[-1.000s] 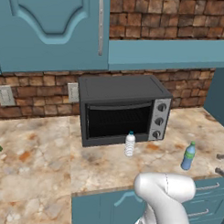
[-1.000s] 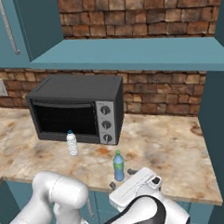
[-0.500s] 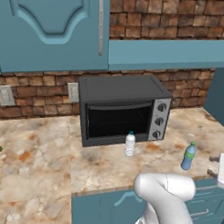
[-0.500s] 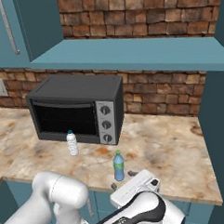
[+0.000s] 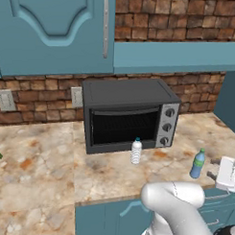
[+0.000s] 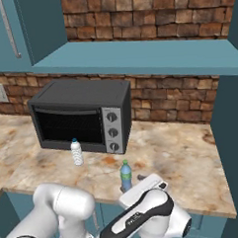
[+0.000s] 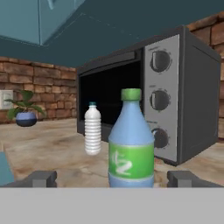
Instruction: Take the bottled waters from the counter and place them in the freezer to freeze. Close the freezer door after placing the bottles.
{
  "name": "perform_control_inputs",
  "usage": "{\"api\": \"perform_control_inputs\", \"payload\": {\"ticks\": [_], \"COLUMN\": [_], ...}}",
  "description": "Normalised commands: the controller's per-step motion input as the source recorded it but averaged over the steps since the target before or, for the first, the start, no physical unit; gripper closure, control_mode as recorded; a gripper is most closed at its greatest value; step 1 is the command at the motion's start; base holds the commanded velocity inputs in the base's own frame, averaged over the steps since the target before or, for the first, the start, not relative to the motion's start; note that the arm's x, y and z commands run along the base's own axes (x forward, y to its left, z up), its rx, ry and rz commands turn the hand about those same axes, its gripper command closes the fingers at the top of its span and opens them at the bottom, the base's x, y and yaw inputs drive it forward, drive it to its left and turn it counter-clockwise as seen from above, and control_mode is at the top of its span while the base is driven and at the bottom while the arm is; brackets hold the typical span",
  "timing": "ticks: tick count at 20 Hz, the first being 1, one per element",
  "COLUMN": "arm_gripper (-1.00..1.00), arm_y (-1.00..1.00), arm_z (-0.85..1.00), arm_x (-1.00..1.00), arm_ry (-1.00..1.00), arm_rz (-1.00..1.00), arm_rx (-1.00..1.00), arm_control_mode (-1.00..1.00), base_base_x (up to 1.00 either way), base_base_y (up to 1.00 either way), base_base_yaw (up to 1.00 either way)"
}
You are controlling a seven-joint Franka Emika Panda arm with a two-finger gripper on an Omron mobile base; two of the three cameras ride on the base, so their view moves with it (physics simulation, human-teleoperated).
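Two bottled waters [image 5: 136, 151] [image 5: 198, 164] on counter [image 5: 41, 164] — one toaster oven [image 5: 129, 115].

Black toaster oven [image 5: 129, 115] on marble counter [image 5: 36, 169], whitish bottle [image 5: 136, 151] before it, blue bottle [image 5: 198, 164] rightward

The tool [image 7: 112, 178] is being brought in closer to the blue bottle [image 5: 198, 164] from the right side. More of the white hand is being seen at the right edge of the left base view than a second ago. The fingers [image 7: 43, 178] are being kept wide apart on both sides of the bottle.
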Motion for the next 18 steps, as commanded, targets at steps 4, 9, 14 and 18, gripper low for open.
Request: {"api": "perform_control_inputs", "payload": {"ticks": [4,9,14,18], "arm_gripper": [-1.00,-1.00,-1.00,-1.00], "arm_y": [-0.39,-0.26,-0.03,0.06], "arm_z": [-0.10,-0.21,-0.33,-0.16], "arm_x": [0.24,0.28,0.29,-0.04], "arm_ry": [0.00,0.00,0.00,0.00], "arm_rz": [0.00,0.00,0.00,0.00], "arm_rx": [0.00,0.00,0.00,0.00], "arm_control_mode": [-1.00,-1.00,-1.00,-1.00], "base_base_x": [0.00,0.00,0.00,0.00], "base_base_y": [0.00,0.00,0.00,0.00], "base_base_yaw": [0.00,0.00,0.00,0.00]}}
